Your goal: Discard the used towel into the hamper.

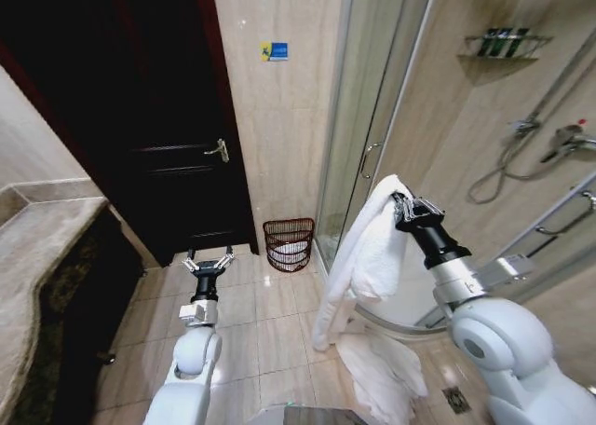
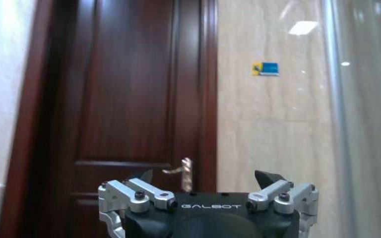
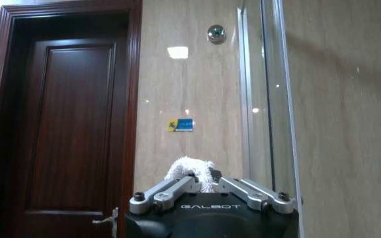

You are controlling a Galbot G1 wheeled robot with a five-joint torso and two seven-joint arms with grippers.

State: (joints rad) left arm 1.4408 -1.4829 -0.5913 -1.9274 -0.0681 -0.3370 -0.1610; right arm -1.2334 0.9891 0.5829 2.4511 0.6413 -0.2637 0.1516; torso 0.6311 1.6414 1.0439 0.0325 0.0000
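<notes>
White terry cloth hangs in a long fold from the right gripper (image 1: 402, 201), whose jaws are clamped on the top of the used towel (image 1: 358, 257); in the right wrist view a tuft of it pokes up between them (image 3: 192, 171). The arm holds it raised beside the glass shower door (image 1: 358, 117), its tail trailing toward a second white towel heaped on the tiled floor (image 1: 377, 374). The small round reddish-brown openwork hamper (image 1: 289, 243) stands on the floor against the beige wall, between the dark wooden door (image 1: 140, 117) and the shower. To do this well, I'd carry the towel until its hanging end is over the hamper's mouth before letting go. The left gripper (image 1: 208, 262) waits low, jaws apart, empty. Count: two towels, one hamper.
</notes>
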